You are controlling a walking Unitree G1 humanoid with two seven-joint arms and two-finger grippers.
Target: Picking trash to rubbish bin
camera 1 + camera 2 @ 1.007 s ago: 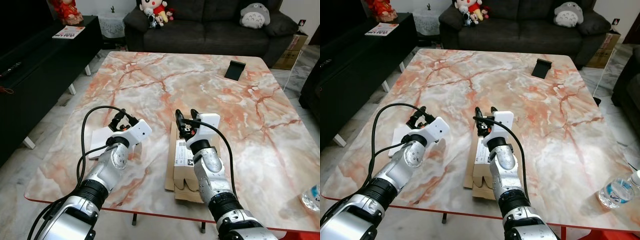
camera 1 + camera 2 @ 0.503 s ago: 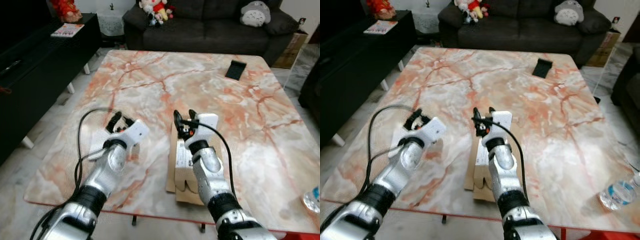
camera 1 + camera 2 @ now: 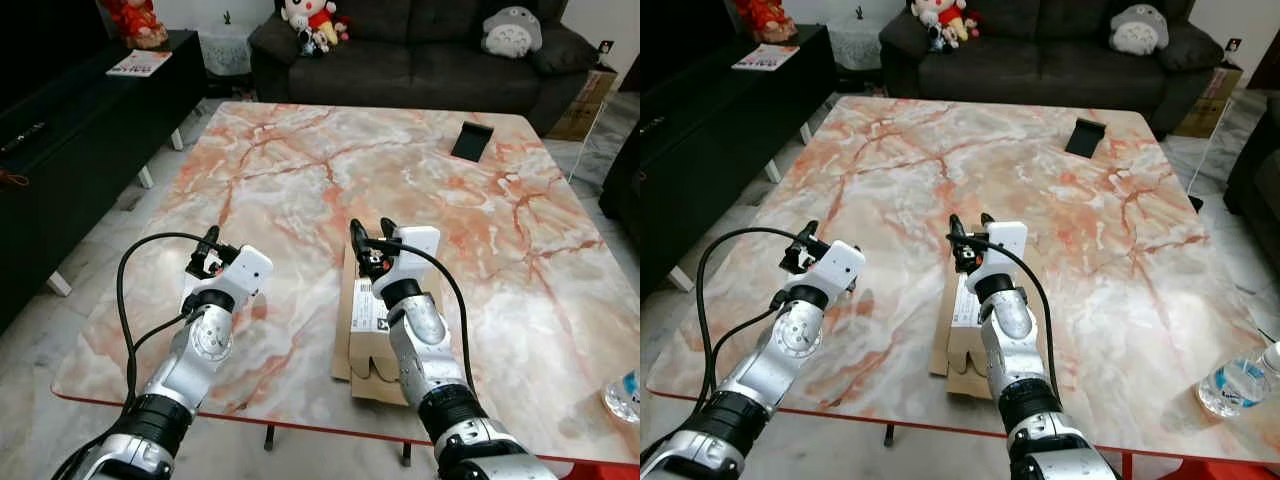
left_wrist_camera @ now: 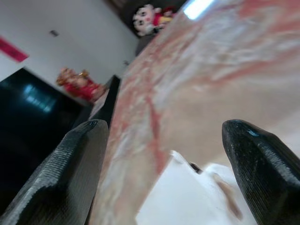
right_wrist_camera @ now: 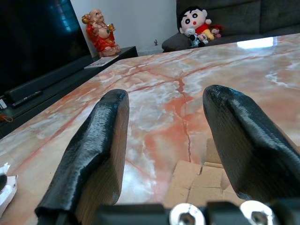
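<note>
The right arm covers much of the flattened cardboard box (image 3: 360, 330).

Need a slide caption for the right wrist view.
Right end effector open, above cardboard on the marble table.

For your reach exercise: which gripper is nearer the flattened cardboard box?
Right. The right gripper hovers open over the cardboard box's far end; the left gripper, also open, is off to its left, above white paper.

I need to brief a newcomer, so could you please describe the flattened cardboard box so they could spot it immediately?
On the marble table, look at the near edge, under the right gripper. The cardboard box lies flat there, brown with a white label, unlike the white paper by the left gripper.
</note>
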